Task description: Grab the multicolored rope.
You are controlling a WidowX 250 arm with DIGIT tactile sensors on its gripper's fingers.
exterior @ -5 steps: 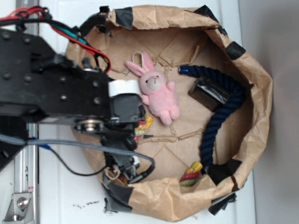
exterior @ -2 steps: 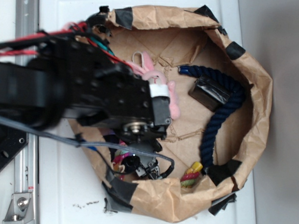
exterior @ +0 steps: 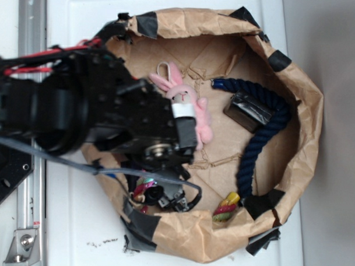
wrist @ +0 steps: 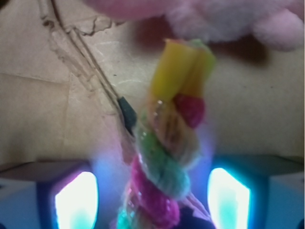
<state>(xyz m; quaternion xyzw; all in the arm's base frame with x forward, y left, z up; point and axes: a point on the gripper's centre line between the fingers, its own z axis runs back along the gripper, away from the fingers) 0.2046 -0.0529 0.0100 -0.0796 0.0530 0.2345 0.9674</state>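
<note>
The multicolored rope, twisted yellow, pink-red and green, runs up the middle of the wrist view. It lies between my gripper's two fingers, which stand wide apart with a gap on each side of it. The gripper is open. In the exterior view the arm hides most of the rope. Its right end shows at the bag's lower wall, and a small bit shows by the gripper at the lower left.
Everything lies in a brown paper bag with taped, rolled-down walls. A pink plush bunny lies just beyond the rope's end. A dark navy rope curves round a black box on the right.
The arm has swung right and further over the bag, covering part of the bunny and the rope's left part. The gripper now sits over the rope's left end.
</note>
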